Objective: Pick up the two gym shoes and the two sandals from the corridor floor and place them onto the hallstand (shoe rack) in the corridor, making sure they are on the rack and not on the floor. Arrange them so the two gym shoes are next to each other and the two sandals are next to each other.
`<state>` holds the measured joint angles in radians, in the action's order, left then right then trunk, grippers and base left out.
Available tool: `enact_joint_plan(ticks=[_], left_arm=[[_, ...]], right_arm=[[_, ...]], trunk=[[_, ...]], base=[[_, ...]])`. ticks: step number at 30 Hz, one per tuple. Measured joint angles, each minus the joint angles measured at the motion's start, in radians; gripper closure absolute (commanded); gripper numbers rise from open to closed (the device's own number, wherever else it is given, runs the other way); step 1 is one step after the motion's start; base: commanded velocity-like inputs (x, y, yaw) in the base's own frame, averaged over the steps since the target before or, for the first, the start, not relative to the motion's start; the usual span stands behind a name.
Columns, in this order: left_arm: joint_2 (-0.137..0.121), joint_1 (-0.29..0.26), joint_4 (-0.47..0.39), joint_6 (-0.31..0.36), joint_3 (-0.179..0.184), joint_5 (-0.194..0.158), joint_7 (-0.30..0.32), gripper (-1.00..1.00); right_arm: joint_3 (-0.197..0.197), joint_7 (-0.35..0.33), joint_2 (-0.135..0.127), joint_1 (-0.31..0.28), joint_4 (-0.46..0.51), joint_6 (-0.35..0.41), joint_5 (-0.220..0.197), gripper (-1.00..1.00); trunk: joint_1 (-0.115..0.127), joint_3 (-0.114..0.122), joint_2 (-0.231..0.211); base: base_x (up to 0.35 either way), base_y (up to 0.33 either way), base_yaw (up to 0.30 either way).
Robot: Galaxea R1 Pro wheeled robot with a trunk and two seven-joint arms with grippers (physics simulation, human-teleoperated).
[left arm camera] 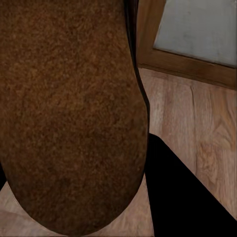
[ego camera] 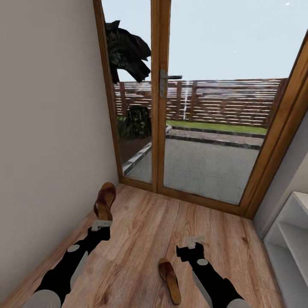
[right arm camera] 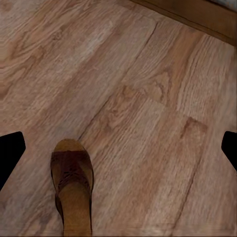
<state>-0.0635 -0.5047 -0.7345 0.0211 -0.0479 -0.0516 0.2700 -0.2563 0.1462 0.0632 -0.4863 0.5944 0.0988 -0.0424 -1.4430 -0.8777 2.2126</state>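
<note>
One brown sandal (ego camera: pixel 105 201) is held up off the corridor floor (ego camera: pixel 141 231) close to the left wall, with my left gripper (ego camera: pixel 102 225) shut on its near end. Its rough brown sole (left arm camera: pixel 69 113) fills the left wrist view, with one black finger (left arm camera: pixel 187 197) beside it. The other sandal (ego camera: pixel 169 280) lies flat on the planks between my arms; the right wrist view shows it as a sandal (right arm camera: pixel 73 190) with its toe pointing away. My right gripper (ego camera: pixel 194 243) hovers open just right of it, fingertips (right arm camera: pixel 10 150) spread wide. The gym shoes are out of view.
The pale hallstand (ego camera: pixel 291 248) stands at the right edge with open shelves. A wood-framed glass door (ego camera: pixel 160 128) closes the corridor ahead, and a beige wall (ego camera: pixel 47 149) runs along the left.
</note>
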Motion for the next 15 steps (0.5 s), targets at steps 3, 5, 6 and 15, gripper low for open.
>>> enact_joint_plan(ticks=[3,5,6,15], left_arm=[[0.006,-0.005,0.003,0.000,0.000,0.002,0.010,1.00],[0.011,-0.006,0.005,-0.001,0.001,0.003,0.013,1.00],[0.016,-0.008,0.008,-0.002,0.002,0.004,0.016,1.00],[0.022,-0.009,0.005,-0.002,0.075,0.006,0.022,1.00]], right_arm=[[0.000,0.023,0.016,-0.042,-0.073,0.027,-0.001,-1.00],[0.001,0.029,0.021,-0.057,-0.095,0.033,-0.002,-1.00],[0.001,0.034,0.025,-0.073,-0.116,0.040,-0.002,-1.00],[-0.002,0.035,0.028,-0.084,-0.132,0.043,-0.003,-1.00]], trunk=[[0.000,0.000,0.000],[0.000,0.000,0.000],[0.000,0.000,0.000],[0.000,0.000,0.000]], base=[[0.000,0.000,0.000],[0.000,0.000,0.000],[0.000,0.000,0.000],[0.000,0.000,0.000]])
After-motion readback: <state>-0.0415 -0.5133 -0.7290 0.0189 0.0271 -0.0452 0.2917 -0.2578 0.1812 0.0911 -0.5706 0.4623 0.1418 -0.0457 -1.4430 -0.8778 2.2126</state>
